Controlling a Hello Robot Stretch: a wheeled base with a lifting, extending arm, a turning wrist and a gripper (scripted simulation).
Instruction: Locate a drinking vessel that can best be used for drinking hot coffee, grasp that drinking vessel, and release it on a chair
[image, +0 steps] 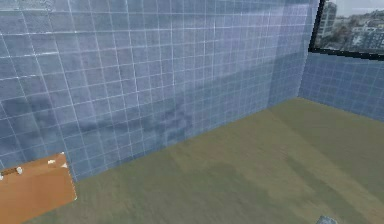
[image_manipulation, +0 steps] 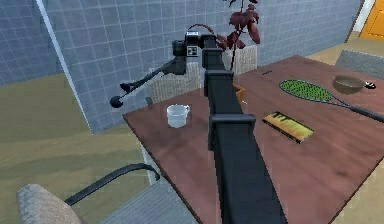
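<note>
Presently listed, largest first: blue tiled wall (image: 150, 80), running behind everything; brown table (image_manipulation: 330, 150), cut off at the arm side view's right; dark arm (image_manipulation: 235, 150), lying out across the table top; grey chair (image_manipulation: 70, 205) with a dark armrest, just beside the table's near corner and cropped by the bottom edge; green racket (image_manipulation: 305, 92), flat on the table; red-leaved plant (image_manipulation: 240, 25), at the far edge behind the wrist; flat yellow-brown box (image_manipulation: 288, 125), beside the arm; pale cup (image_manipulation: 178, 116), upright on the table near its left edge, below the gripper's body and apart from the fingers; gripper (image_manipulation: 122, 97), reaching past the table edge with only wall behind its tips, so it holds nothing, though the spacing of the fingers cannot be told. Risks, as judged: the cup sits near the edge, so a sideways brush could tip it or push it off; a swing of the arm could sweep the box or snag the plant. A handle can be made out on the cup, though its fitness for hot coffee is uncertain. Unclear: a small white item on the wooden surface (image: 35, 190) is too small to name.
</note>
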